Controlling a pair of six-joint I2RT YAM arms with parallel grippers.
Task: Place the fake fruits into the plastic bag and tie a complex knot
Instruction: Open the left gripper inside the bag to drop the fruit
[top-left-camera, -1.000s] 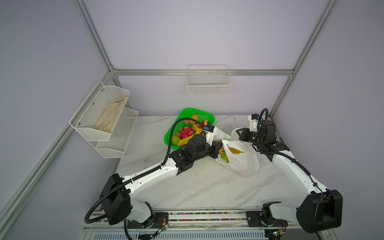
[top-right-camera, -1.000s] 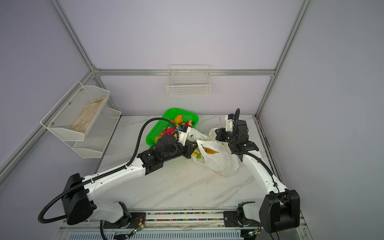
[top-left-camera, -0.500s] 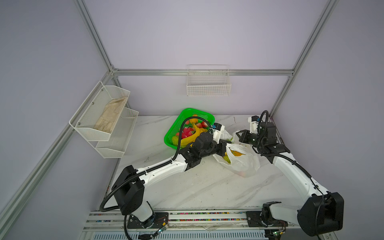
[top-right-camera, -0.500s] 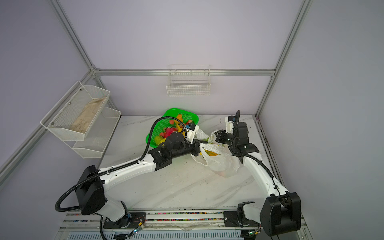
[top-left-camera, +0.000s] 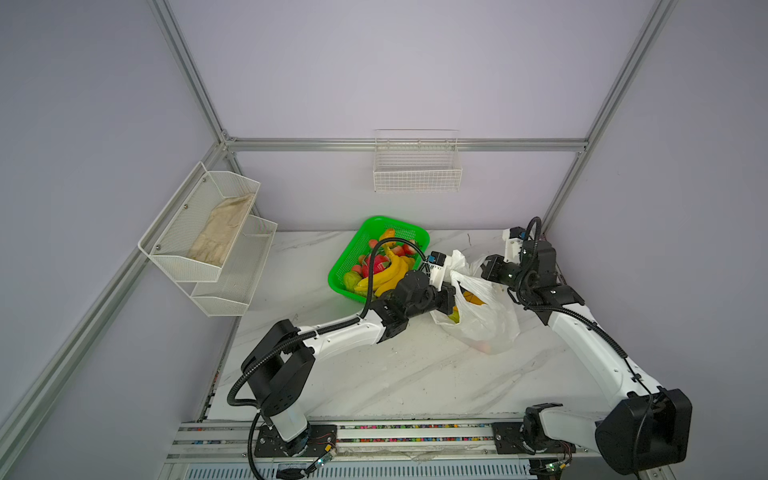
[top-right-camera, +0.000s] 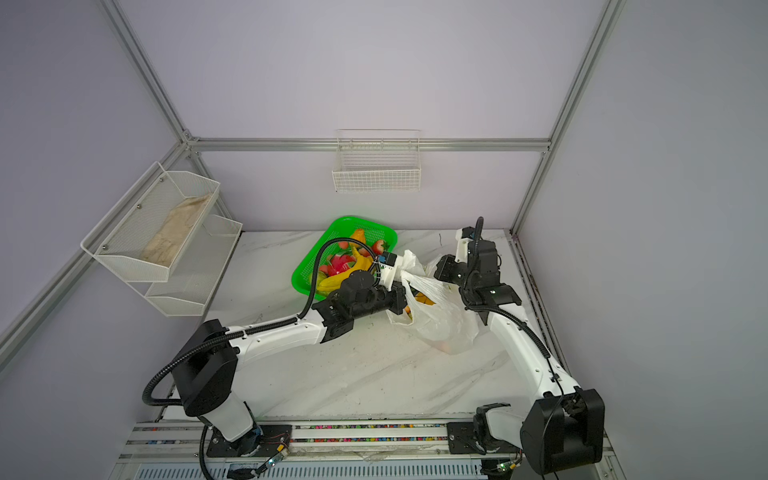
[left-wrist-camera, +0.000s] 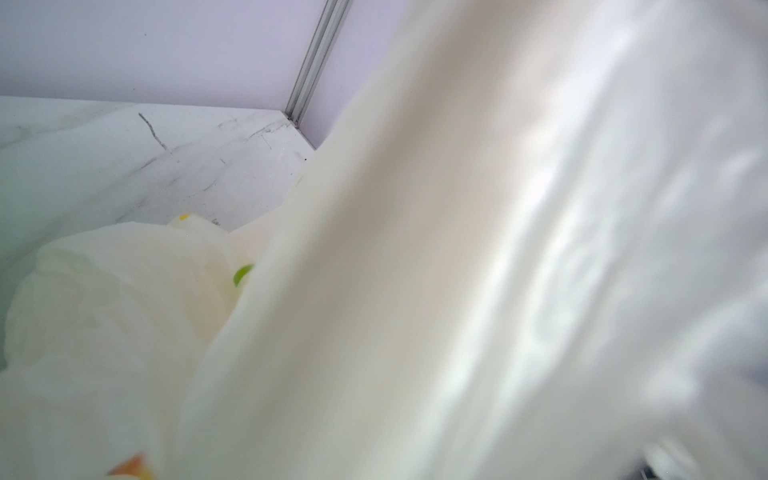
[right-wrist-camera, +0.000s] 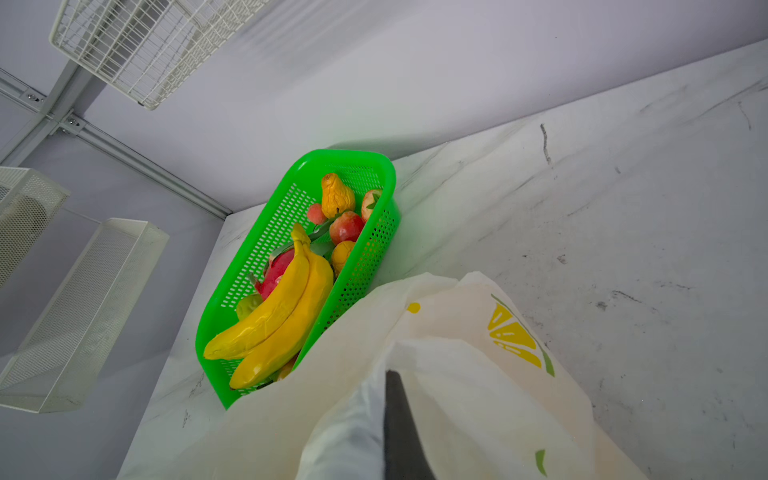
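**Marble bench: bag stretched between both arms, loading part done**

White marble tabletop (top-left-camera: 395, 374) floors a lilac-walled frame, with a white wire basket (top-left-camera: 417, 166) on the back wall. Toward the back right the plastic bag (top-left-camera: 486, 328) slumps on the table, its mouth pulled taut between the two arms. Just beside it sits the green mesh basket (top-left-camera: 347, 266), holding a banana bunch (right-wrist-camera: 282, 316), a dragon fruit (right-wrist-camera: 276, 268) and smaller pieces. A few fake fruits (top-left-camera: 469, 298) show yellow and green inside the bag.

The right gripper (top-left-camera: 487, 269) is clamped on a bunched handle, one dark finger (right-wrist-camera: 397, 415) pinching white plastic. The left gripper (top-left-camera: 451, 294) is closed at the opposite rim. Plastic smothers its wrist camera, so its hold on the bag is likely, not certain.

By my judgement loading is the step in hand, and no knot is begun. Next, one arm must let go and fetch fruit from the basket while the other holds the mouth open.
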